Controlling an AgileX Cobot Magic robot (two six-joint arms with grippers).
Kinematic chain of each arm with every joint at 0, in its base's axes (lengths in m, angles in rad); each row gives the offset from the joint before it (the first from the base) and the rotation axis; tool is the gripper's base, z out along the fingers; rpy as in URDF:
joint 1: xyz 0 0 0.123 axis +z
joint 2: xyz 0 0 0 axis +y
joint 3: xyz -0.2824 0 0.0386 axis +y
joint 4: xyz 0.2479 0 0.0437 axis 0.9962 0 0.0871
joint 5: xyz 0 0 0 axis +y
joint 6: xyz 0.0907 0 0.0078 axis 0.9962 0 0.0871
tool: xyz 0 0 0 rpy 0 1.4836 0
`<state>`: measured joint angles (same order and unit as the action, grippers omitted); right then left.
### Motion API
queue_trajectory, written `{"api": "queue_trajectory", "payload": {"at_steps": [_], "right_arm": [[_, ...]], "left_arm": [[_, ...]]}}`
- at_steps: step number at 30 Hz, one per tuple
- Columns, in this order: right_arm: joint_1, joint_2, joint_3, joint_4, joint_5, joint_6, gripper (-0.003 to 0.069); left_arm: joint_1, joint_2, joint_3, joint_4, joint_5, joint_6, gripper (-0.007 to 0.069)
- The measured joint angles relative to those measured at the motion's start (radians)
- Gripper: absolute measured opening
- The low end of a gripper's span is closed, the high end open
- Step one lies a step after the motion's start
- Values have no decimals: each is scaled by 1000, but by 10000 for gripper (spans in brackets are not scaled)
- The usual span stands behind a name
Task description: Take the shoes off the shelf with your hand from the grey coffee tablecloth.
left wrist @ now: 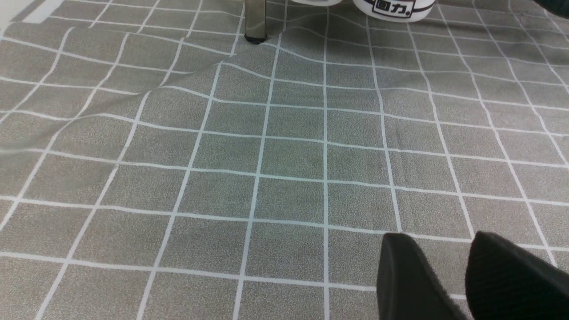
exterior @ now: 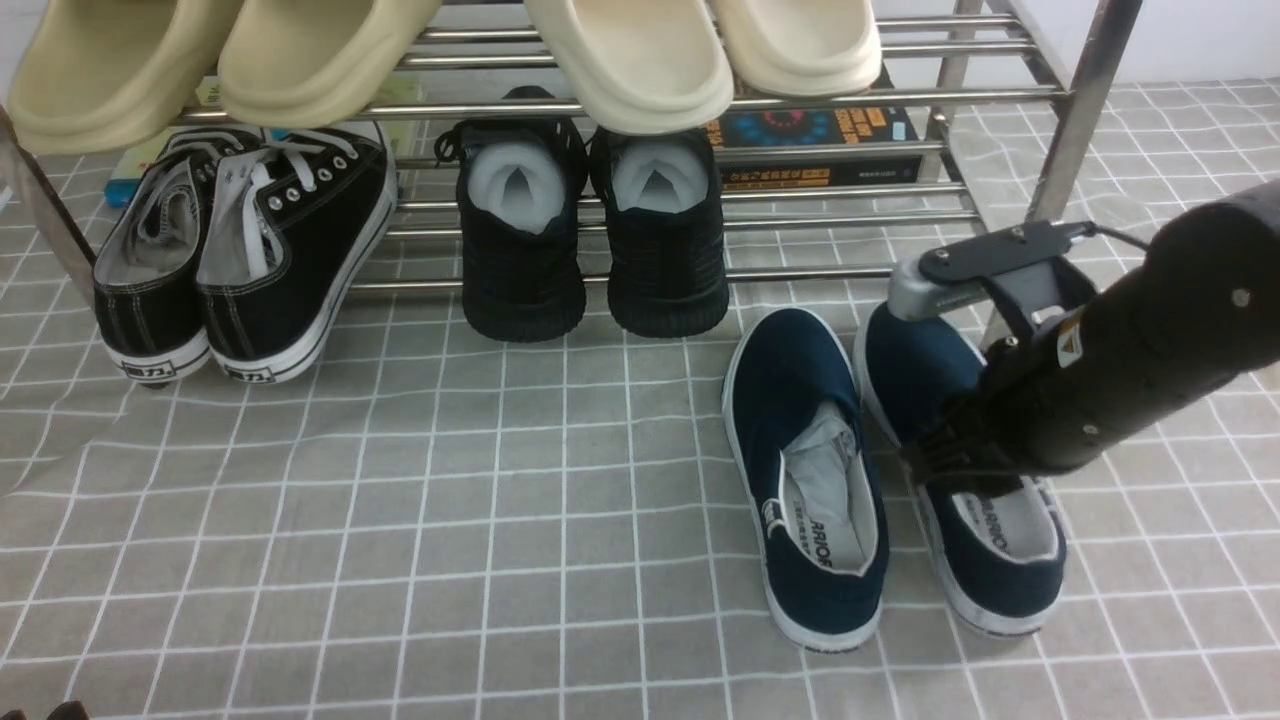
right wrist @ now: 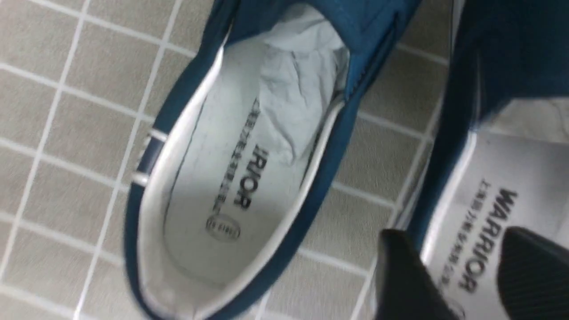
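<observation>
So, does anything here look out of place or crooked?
Two things. The navy shoes stand on the tablecloth in front of the shelf, toes turned slightly left, while the black pairs rest against its lower bars. Also, the cloth is rucked into a fold beside the shelf's left leg.

Staged home shoe corner, robot test rig: steel shoe rack (exterior: 950,95) at 12 o'clock with slippers (exterior: 640,60), sneakers (exterior: 290,260), gridded tablecloth (exterior: 400,500) underneath, white wall (exterior: 1200,40) at 1 o'clock.
</observation>
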<state>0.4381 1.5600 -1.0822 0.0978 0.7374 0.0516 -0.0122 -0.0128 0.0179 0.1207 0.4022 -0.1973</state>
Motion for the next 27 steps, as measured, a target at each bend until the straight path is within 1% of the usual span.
{"api": "queue_trajectory", "payload": {"at_steps": [2,3,4,5,6,9,10,11,13,15,16,18,21,24,27], "right_arm": [[-3,-34,-50,3,86,-1,334],[-4,-63,-81,3,134,-1,316],[-4,-99,-110,3,176,-5,282],[-4,-107,-116,3,184,-5,274],[-4,-182,-150,1,242,-8,194],[-4,-355,-151,-9,313,-10,35],[-4,-419,-131,-11,318,-11,2],[-4,-484,-100,-12,313,-11,-12],[-4,-604,-13,-10,257,-11,-15],[-4,-717,107,5,139,-11,-15],[-4,-740,137,8,105,-12,-15],[-4,-856,323,30,-120,-21,-15],[-4,-906,453,37,-328,-24,-15],[-4,-927,517,37,-439,-27,-13],[-4,-934,534,37,-464,-27,-11]], "left_arm": [[0,0,0,0,0,0,240],[0,0,0,0,0,0,240],[0,0,0,0,0,0,240],[0,0,0,0,0,0,240],[0,0,0,1,0,0,240],[0,0,0,1,0,0,240],[0,0,0,1,0,0,240],[0,0,0,1,0,0,240],[0,0,0,1,0,0,240],[0,0,0,1,0,0,240],[0,0,0,1,0,0,240],[0,0,0,1,0,0,240],[0,0,0,1,0,0,240],[0,0,0,1,0,0,240],[0,0,0,1,0,0,240]]}}
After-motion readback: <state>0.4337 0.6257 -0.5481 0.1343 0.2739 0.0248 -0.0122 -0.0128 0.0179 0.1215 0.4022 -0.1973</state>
